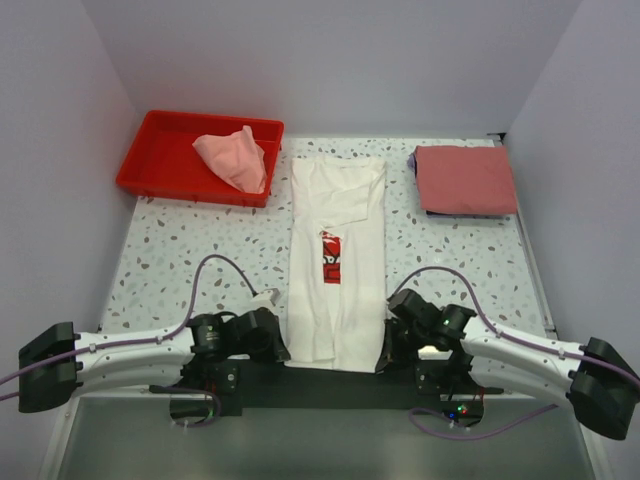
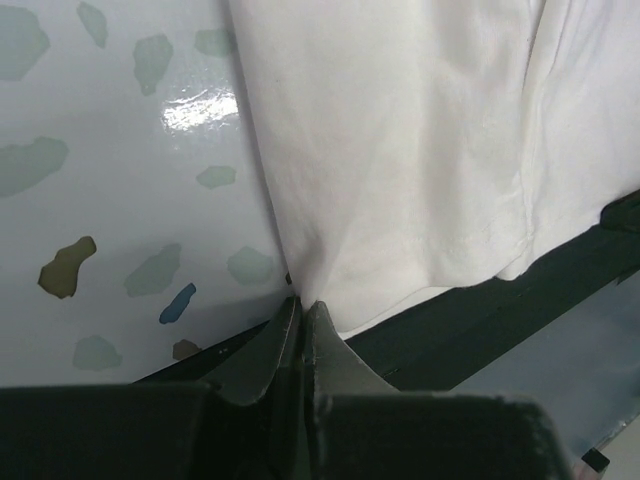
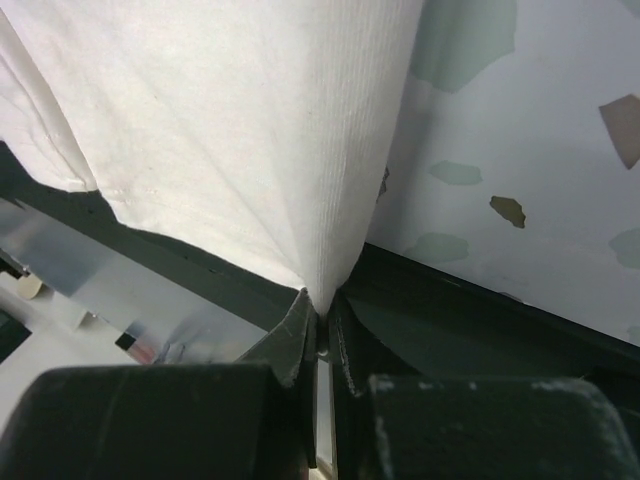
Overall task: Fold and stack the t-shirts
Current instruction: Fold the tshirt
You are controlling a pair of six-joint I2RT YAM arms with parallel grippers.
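A white t-shirt (image 1: 337, 262) with a red chest print (image 1: 331, 258) lies as a long narrow strip down the middle of the table, its hem at the near edge. My left gripper (image 1: 281, 350) is shut on the hem's left corner (image 2: 303, 290). My right gripper (image 1: 384, 356) is shut on the hem's right corner (image 3: 322, 290). A pale pink t-shirt (image 1: 235, 158) lies crumpled in the red tray (image 1: 160, 150). A dusty-red t-shirt (image 1: 465, 179) rests folded at the back right.
The red tray stands at the back left. A black bar (image 1: 320, 383) runs along the near table edge under the hem. Speckled tabletop (image 1: 190, 240) lies bare on both sides of the white shirt. Walls close in the table on three sides.
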